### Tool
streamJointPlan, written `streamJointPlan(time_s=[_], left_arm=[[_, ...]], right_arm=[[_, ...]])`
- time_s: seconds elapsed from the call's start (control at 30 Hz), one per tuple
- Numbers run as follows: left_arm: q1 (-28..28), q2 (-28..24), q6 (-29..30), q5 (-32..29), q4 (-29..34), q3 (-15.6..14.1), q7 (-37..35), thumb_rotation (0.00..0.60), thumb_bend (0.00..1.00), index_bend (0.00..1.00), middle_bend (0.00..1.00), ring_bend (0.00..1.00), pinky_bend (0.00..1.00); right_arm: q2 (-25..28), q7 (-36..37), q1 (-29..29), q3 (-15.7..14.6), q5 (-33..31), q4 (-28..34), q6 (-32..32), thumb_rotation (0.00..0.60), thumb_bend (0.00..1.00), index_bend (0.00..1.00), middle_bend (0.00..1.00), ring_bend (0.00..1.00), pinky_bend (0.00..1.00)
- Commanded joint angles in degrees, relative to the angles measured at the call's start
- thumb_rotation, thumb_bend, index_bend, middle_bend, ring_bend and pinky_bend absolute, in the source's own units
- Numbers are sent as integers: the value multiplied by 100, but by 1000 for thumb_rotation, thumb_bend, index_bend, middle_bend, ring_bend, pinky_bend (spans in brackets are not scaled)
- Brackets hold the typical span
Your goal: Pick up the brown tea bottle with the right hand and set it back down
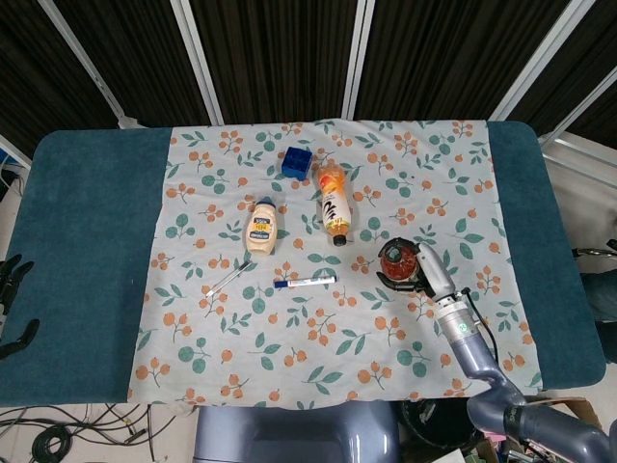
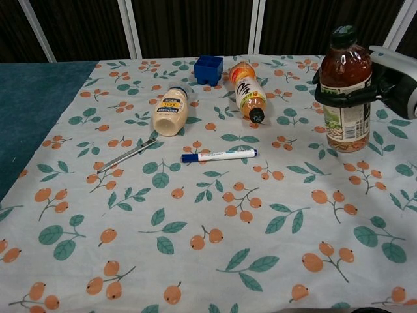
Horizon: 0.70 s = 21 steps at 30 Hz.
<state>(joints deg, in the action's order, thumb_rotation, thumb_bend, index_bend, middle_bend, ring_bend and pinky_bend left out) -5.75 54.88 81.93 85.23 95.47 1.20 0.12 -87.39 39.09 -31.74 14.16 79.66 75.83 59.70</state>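
Note:
The brown tea bottle point(image 1: 397, 260) point(image 2: 345, 72) has a dark cap and a white-green label. It stands upright in the air at the right side of the floral cloth point(image 1: 318, 338), its base clear of the cloth in the chest view. My right hand point(image 1: 431, 273) point(image 2: 391, 81) grips it around the middle from the right, dark fingers point(image 2: 345, 99) wrapped round the body. My left hand point(image 1: 12, 299) shows only as dark spread fingers at the far left edge of the head view, off the table and holding nothing.
An orange juice bottle point(image 1: 334, 204) point(image 2: 248, 91) lies on its side mid-cloth. A mayonnaise bottle point(image 1: 261, 230) point(image 2: 171, 111) lies to its left, and a blue cube point(image 1: 296, 161) point(image 2: 208, 68) sits behind. A blue-capped marker point(image 1: 304, 283) point(image 2: 219, 155) and a thin metal tool point(image 1: 227, 280) point(image 2: 127, 155) lie nearer.

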Motion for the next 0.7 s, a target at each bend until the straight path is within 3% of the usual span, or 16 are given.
streamJointPlan(time_s=[0.03, 0.13, 0.27, 0.37, 0.5, 0.63, 0.7], left_arm=[[2, -2, 4, 4, 2, -2, -6, 600, 370, 77, 0, 5, 68], [5, -2, 9, 9, 5, -4, 1, 600, 370, 77, 0, 6, 68], [9, 2, 16, 22, 17, -12, 16, 600, 370, 77, 0, 5, 68], [16, 7, 36, 38, 29, -16, 31, 600, 370, 77, 0, 5, 68], [27, 14, 56, 53, 39, -25, 62, 600, 370, 77, 0, 6, 68], [31, 21, 58, 43, 39, -24, 86, 600, 370, 77, 0, 5, 68], [26, 26, 49, 34, 39, -21, 97, 600, 370, 77, 0, 5, 68]], right_arm=[[888, -1211, -289, 166, -568, 837, -746, 600, 420, 550, 542, 608, 678], [1449, -1931, -457, 195, -824, 1268, -1136, 600, 421, 554, 546, 609, 680], [2122, -3438, -749, 78, -1112, 1657, -1485, 600, 420, 556, 549, 612, 683], [2395, -5023, -971, -94, -1425, 1837, -1393, 600, 420, 556, 554, 616, 683], [2508, -6392, -1186, -207, -1983, 2215, -1146, 600, 420, 556, 556, 620, 683], [2629, -6955, -1382, -194, -2269, 2577, -1072, 600, 421, 557, 559, 629, 684], [2714, -6800, -1433, -51, -2428, 2923, -1067, 600, 420, 564, 561, 630, 683]])
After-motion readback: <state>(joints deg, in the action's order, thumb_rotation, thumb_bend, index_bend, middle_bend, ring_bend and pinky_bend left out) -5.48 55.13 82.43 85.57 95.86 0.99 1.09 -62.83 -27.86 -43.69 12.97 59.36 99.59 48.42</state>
